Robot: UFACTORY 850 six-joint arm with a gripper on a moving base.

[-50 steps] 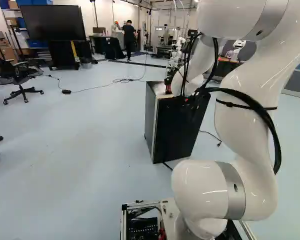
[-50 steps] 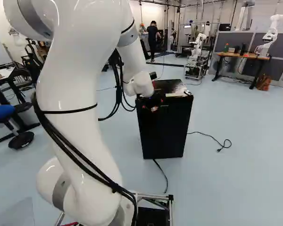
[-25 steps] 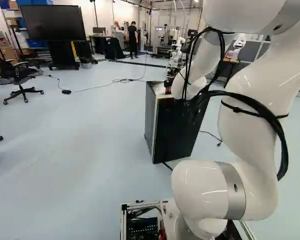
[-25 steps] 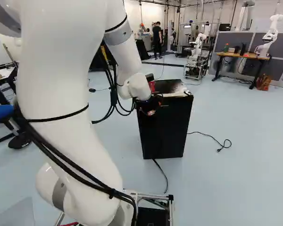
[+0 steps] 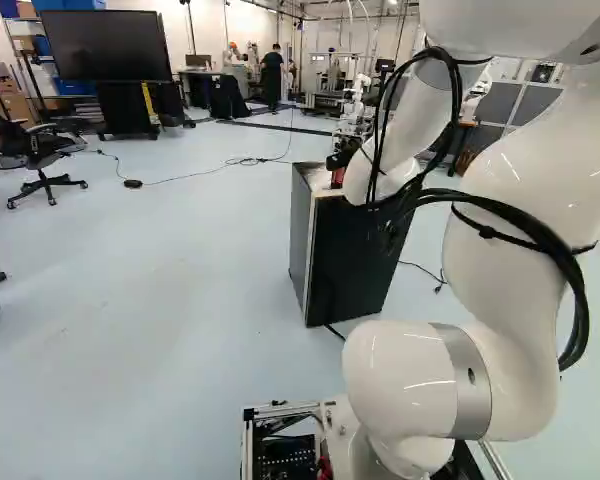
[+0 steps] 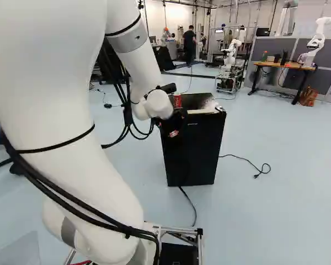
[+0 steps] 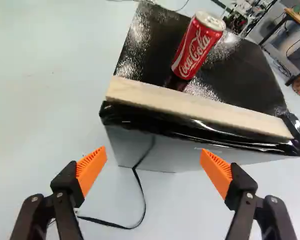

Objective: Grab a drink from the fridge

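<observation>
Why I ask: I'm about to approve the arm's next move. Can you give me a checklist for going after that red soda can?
1. End effector open, pads wide apart: ok.
2. End effector empty: ok.
3. Red soda can upright on top of the mini fridge: ok.
4. Can between the pads, ready to grip: not ok; it stands ahead of them, beyond the pale wooden strip.
5. Enough clearance over that strip: cannot tell.
6. Drinks inside the mini fridge: cannot tell; its interior is hidden.

L & R base cams look fwd & slightly down from behind the arm (image 5: 400, 380), wrist cam angles down close on the fridge (image 6: 192, 152), all 3 sharing its top.
</observation>
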